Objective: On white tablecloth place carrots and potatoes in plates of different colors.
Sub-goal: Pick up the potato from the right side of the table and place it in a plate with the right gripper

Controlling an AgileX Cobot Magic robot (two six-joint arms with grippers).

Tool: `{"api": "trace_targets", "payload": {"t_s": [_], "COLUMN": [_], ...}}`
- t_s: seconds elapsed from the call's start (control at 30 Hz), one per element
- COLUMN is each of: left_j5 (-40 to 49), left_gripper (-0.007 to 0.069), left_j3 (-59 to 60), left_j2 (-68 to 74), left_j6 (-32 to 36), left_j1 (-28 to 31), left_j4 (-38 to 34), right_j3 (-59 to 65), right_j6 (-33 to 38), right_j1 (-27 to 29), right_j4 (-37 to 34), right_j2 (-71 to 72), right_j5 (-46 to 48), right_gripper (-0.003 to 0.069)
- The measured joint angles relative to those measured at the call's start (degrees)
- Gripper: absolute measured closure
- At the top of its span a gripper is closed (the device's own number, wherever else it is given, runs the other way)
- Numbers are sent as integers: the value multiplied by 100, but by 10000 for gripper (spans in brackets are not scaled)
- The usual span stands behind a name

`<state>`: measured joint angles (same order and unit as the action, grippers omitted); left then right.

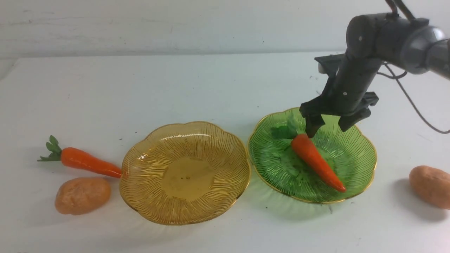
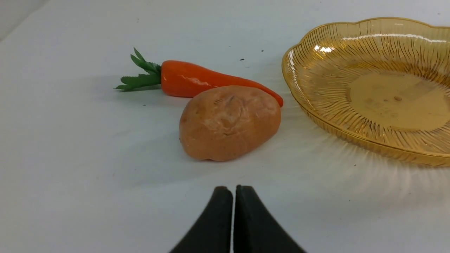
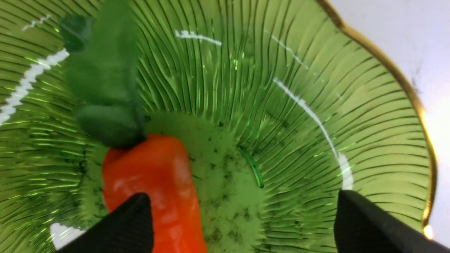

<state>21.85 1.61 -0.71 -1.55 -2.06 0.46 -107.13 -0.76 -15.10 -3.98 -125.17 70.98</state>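
The carrot (image 1: 316,161) (image 3: 154,175) lies loose in the green plate (image 1: 355,151) (image 3: 281,123), tip toward the near rim. My right gripper (image 1: 328,129) (image 3: 242,198) hangs open just above it; one finger is at the carrot's thick end, the other stands apart over bare plate. The amber plate (image 1: 182,172) (image 2: 386,91) holds nothing. A second carrot (image 1: 88,162) (image 2: 193,79) and a potato (image 1: 82,195) (image 2: 228,123) rest on the white tablecloth (image 1: 211,80) left of the amber plate. Another potato (image 1: 430,186) sits far right. My left gripper (image 2: 233,189) is shut and empty, short of the left potato.
The two plates stand side by side, rims nearly touching. A black cable (image 1: 411,102) hangs from the right arm. The table's far edge (image 1: 175,53) meets a pale wall.
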Motion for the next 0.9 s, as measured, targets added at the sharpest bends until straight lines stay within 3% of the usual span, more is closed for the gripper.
{"api": "trace_targets", "payload": {"t_s": [0.13, 0.3, 0.43, 0.6, 0.7, 0.9], "left_j5": [0, 0, 0, 0, 0, 0], "left_gripper": [627, 627, 627, 627, 627, 627], "left_j3": [0, 0, 0, 0, 0, 0], "left_j2": [0, 0, 0, 0, 0, 0], "left_j6": [0, 0, 0, 0, 0, 0], "left_j1": [0, 0, 0, 0, 0, 0], "left_j4": [0, 0, 0, 0, 0, 0], "right_j3": [235, 1165, 2154, 3418, 3397, 3318], "right_j6": [-27, -82, -397, -1388, -1318, -537], "right_j1": [0, 0, 11, 210, 608, 1529], "right_j4": [52, 570, 1236, 2457, 2318, 1423], "right_j2": [590, 1780, 2496, 2540, 2358, 2191], "right_j5": [-32, -38, -33, -230, -243, -230], "right_gripper": [1, 71, 95, 75, 75, 81]}}
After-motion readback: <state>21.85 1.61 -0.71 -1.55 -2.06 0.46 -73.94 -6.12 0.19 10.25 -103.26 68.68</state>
